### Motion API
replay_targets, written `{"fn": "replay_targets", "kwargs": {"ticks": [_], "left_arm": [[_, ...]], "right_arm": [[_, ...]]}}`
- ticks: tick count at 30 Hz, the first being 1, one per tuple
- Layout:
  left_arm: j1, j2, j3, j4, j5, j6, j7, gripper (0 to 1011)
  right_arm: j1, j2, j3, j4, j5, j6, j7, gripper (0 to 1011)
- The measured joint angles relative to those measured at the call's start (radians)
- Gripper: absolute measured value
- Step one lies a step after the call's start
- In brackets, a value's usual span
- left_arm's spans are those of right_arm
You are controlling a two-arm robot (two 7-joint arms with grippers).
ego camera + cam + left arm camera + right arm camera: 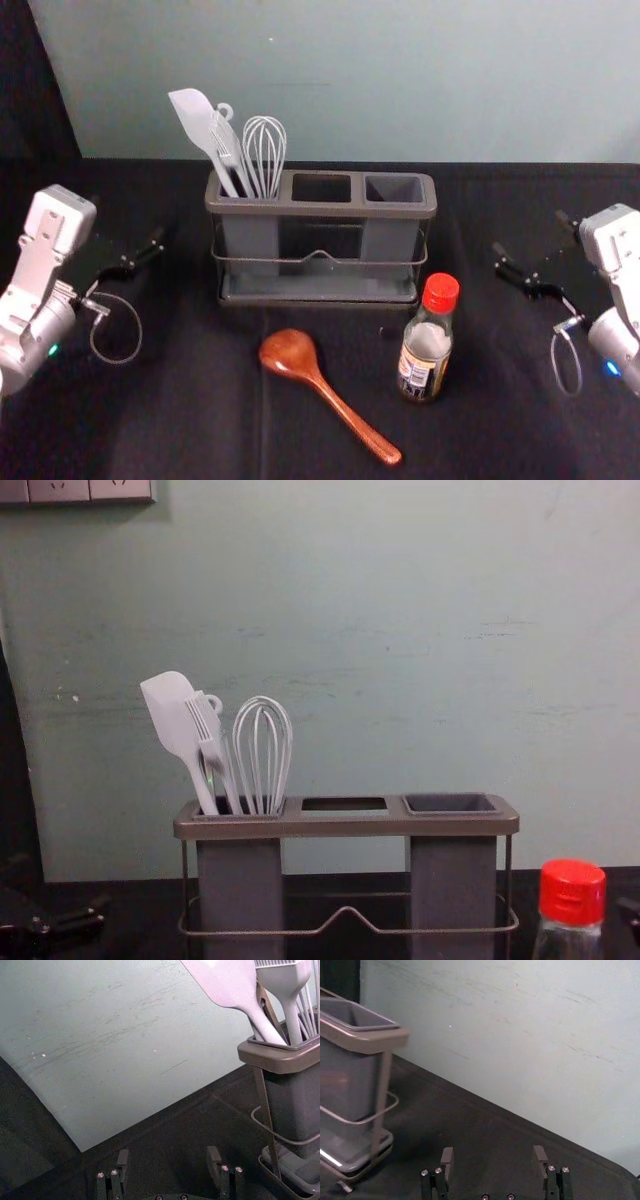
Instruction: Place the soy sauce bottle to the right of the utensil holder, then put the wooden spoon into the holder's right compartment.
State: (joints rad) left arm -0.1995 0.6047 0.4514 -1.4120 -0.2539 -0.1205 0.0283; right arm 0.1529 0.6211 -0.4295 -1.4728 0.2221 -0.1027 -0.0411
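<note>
Head view: on the black tabletop (190,420) we see the utensil holder (321,209) toward twelve o'clock. Our left tool (126,220) stands open at the holder's nine o'clock, our right tool (530,233) likewise open at its three. The wooden spoon (290,355) lies at its six; the soy sauce bottle (430,340) stands upright between its four and five.

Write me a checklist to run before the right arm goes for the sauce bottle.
1. Right tool open and holding nothing: ok.
2. Bottle upright, red cap on: ok.
3. Spoon and left tool clear of the bottle: ok.
4. Bottle to the right of the holder: not ok, it stands in front of its right end.
5. Right compartment free of utensils: ok.
6. Cap screwed tight: cannot tell.
</note>
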Motion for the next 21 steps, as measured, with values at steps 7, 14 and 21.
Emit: {"fn": "replay_targets", "kwargs": {"ticks": [7,14,21], "left_arm": [[0.000,0.000,0.000,0.000,0.000,0.000,0.000,1000],[0.000,0.000,0.000,0.000,0.000,0.000,0.000,1000],[0.000,0.000,0.000,0.000,0.000,0.000,0.000,1000]], "right_arm": [[-0.116,0.047,0.042,-0.127,-0.001,0.011,-0.024,1002],[-0.284,0.118,0.102,-0.272,-0.008,0.005,-0.053,1003],[-0.418,0.164,0.156,-0.360,0.001,-0.041,-0.058,1003]]}}
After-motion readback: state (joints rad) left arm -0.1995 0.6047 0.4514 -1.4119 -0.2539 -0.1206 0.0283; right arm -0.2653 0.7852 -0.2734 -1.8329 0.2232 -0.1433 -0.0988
